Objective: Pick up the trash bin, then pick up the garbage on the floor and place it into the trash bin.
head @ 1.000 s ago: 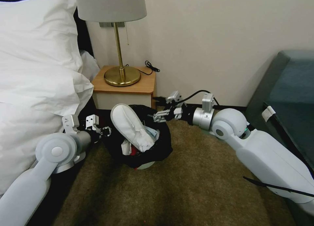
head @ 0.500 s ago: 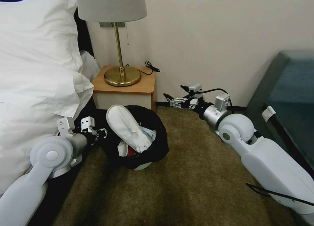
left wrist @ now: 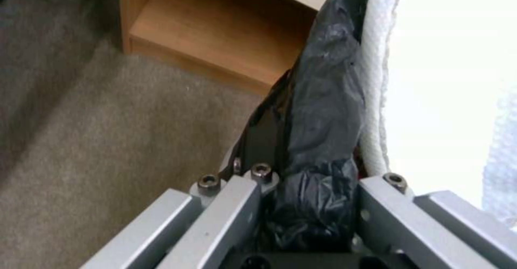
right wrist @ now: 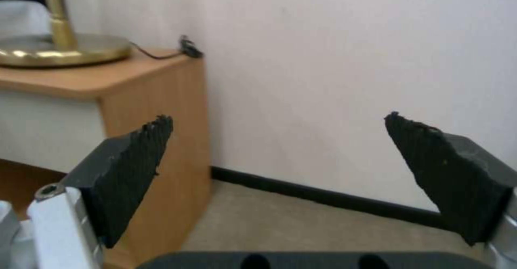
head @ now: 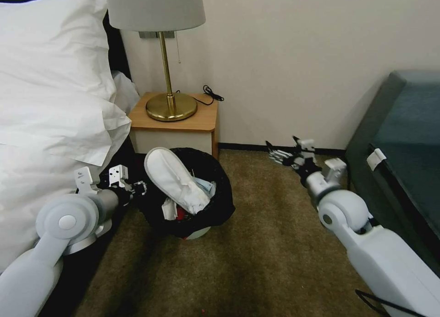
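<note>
The trash bin (head: 215,202), lined with a glossy black bag, stands on the carpet in front of the nightstand. Garbage fills it: a white slipper (head: 172,179) sticks up out of its mouth, with tissues and a red scrap (head: 184,213) beneath. My left gripper (head: 139,187) is shut on the bin's left rim. In the left wrist view the bag's rim (left wrist: 318,111) is pinched in the left gripper (left wrist: 312,180), with the slipper (left wrist: 376,99) just behind. My right gripper (head: 280,152) hangs open and holds nothing, low by the baseboard, well right of the bin; its black pads (right wrist: 135,168) stand wide apart.
A wooden nightstand (head: 201,119) with a brass lamp (head: 170,107) stands behind the bin against the wall. The bed with white pillows (head: 50,87) lies to the left, a dark sofa (head: 403,138) to the right. Bare carpet (head: 256,262) stretches in front.
My right arm has pulled away from above the bin and swung right toward the baseboard, its gripper still open. The bin and my left gripper have shifted slightly left.
</note>
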Tool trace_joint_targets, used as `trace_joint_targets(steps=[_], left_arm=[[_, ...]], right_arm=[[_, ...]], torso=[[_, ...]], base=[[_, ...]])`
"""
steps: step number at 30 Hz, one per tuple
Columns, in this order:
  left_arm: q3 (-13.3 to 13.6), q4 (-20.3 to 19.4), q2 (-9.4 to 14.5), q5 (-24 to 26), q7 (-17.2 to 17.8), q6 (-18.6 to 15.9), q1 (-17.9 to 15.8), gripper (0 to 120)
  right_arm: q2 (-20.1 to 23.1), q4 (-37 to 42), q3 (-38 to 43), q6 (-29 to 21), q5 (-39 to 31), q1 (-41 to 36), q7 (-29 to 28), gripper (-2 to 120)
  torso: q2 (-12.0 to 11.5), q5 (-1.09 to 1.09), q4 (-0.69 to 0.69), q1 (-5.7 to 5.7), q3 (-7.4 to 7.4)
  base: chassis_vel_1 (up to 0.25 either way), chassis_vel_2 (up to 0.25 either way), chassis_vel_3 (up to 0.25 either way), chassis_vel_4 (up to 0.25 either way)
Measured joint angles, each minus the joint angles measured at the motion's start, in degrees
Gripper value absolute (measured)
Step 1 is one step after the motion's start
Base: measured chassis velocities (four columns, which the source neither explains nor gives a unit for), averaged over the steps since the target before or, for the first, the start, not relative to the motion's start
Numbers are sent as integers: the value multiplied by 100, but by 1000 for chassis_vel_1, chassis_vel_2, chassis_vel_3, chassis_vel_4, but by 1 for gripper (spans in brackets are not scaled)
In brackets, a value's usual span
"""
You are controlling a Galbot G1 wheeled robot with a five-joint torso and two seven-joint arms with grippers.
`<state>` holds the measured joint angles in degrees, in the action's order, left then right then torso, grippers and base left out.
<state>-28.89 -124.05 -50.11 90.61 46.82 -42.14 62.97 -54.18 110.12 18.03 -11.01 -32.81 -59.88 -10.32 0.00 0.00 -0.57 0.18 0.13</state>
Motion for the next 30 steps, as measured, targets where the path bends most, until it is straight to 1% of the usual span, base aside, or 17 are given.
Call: trace_joint_targets(steps=[1, 4, 5, 7, 8, 9, 10, 12, 13, 15, 17, 18, 20, 23, 25, 29, 30], left_arm=[[-26, -31, -36, -4, 29, 0, 64, 2], [-50, -55, -55, -5, 48, 0, 108, 2], [-114, -119, -74, -15, 64, 0, 212, 2], [-190, -185, -73, -51, 64, 0, 332, 2], [-190, -185, -73, -51, 64, 0, 332, 2], [-212, -206, -60, -72, 60, 0, 378, 2], [-212, -206, -60, -72, 60, 0, 378, 2], [-281, -291, -22, -60, 82, 0, 456, 2], [-281, -291, -22, -60, 82, 0, 456, 2], [-393, -360, 5, -35, 108, 0, 548, 2], [-442, -381, 20, -35, 112, 0, 588, 2], [-523, -415, 47, -29, 115, 0, 668, 2], [-569, -436, 85, -20, 111, 0, 738, 2], [-566, -436, 144, -2, 105, 0, 793, 2], [-529, -470, 188, -13, 65, 0, 822, 2], [-481, -472, 108, -129, 18, 0, 781, 2], [-455, -470, 16, -224, 5, 0, 754, 2]], right_arm=[[-116, 16, 218, 66, 270, -255, 96, 100], [-206, 41, 340, 94, 413, -427, 151, 100], [-356, 143, 511, 140, 581, -760, 217, 100], [-538, 300, 672, 172, 744, -1119, 308, 100], [-538, 300, 672, 172, 744, -1119, 308, 100], [-677, 344, 748, 223, 860, -1272, 374, 100], [-677, 344, 748, 223, 860, -1272, 374, 100], [-1070, 460, 908, 332, 1267, -1598, 574, 100], [-1070, 460, 908, 332, 1267, -1598, 574, 100], [-1250, 642, 966, 337, 1383, -1758, 666, 100], [-1287, 713, 979, 327, 1387, -1801, 681, 100], [-1349, 787, 1009, 289, 1388, -1845, 692, 100], [-1401, 811, 1050, 257, 1378, -1883, 696, 100], [-1423, 824, 1140, 233, 1339, -1990, 702, 100], [-1290, 1036, 1239, 189, 1230, -2195, 756, 100], [-1239, 1218, 1346, 203, 1179, -2475, 829, 100], [-1275, 1245, 1411, 268, 1228, -2612, 894, 100]], torso=[[0, -1, 0, 0, 1], [0, 0, -1, 0, 0], [0, 0, 0, 0, 0], [0, 0, -1, 0, 0], [0, 0, -1, 0, 0], [0, -2, 1, 0, 0], [0, -2, 1, 0, 0], [0, 1, 0, 0, 1], [0, 1, 0, 0, 1], [0, -1, -1, 0, 1], [0, -1, 0, 0, 0], [0, -1, 1, 0, 0], [0, -1, 1, 0, 0], [0, -1, 1, 0, 1], [0, -1, 1, 0, 1], [0, -1, 0, 0, 1], [0, -1, -1, 0, 1]], base=[[0, 0, 0, 0], [0, 0, 0, 0], [0, 0, 0, 0], [0, 0, 0, 0], [0, 0, 0, 0], [0, 0, 0, 0], [0, 0, 0, 0], [0, 0, 0, 0], [0, 0, 0, 0], [0, 0, 0, 0], [0, 0, 0, 0], [0, 0, 0, 0], [0, 0, 0, 0], [0, 0, 0, 0], [0, 0, 0, 0], [0, 0, 0, 0], [0, 0, 0, 0]])
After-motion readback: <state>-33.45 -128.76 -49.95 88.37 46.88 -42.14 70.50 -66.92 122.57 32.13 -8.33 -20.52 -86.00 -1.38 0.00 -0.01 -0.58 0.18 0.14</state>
